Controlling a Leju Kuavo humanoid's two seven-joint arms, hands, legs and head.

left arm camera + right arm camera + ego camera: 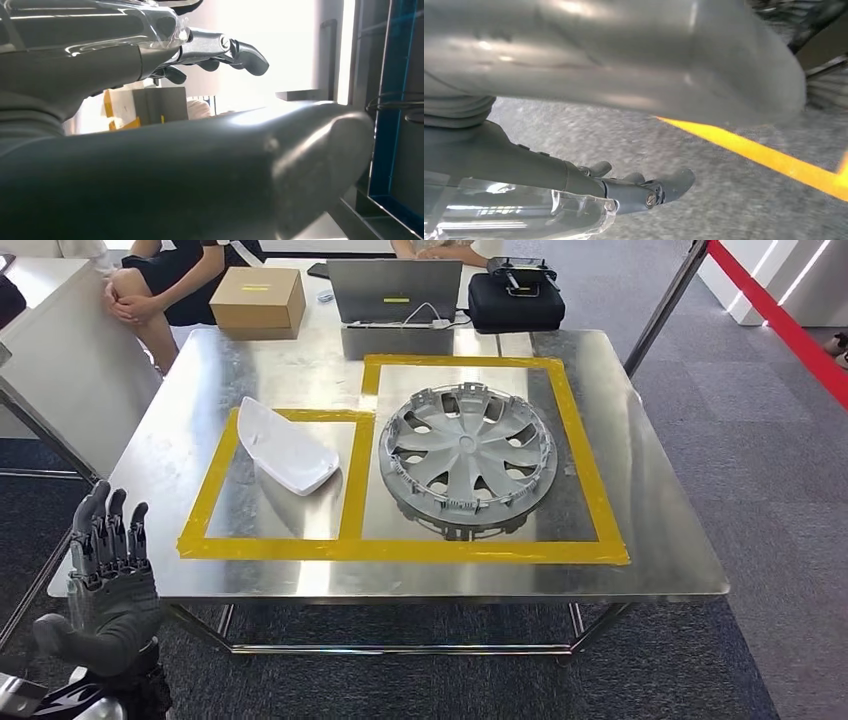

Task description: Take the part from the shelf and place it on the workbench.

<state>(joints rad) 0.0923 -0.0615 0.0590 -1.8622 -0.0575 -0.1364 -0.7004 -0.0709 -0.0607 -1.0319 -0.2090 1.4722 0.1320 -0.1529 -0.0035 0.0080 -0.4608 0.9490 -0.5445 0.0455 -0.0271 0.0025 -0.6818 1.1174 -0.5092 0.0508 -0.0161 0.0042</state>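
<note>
A shiny metal table (650, 540) seen from above, marked with yellow tape (400, 548) into two joined rectangles — a small one on the left and a larger one on the right. Inside the larger rectangle a silver wheel cover (467, 458) with curved spokes lies flat. Inside the smaller one, just beside it but not touching, rests a white moulded plastic part (285, 447), long and pointed, lying at an angle.

At the lower left, off the near corner of the table, the left robot hand (108, 580) is raised with its fingers straight and spread, holding nothing. From its own wrist camera, the fingertips (247, 52) also stretch out free.

The right robot hand (634, 192), seen from its wrist camera, hangs over grey carpet (589, 140) crossed by a yellow floor line (769, 157) — its fingers are extended and empty.

On the far edge of the table sit a brown cardboard box (258, 300), a grey laptop (395, 292) with a white cable, and a black case (515, 300). Behind them people are seated; one person's hands (128, 308) rest on a knee. A red barrier strip (780, 315) runs along the upper right floor.
</note>
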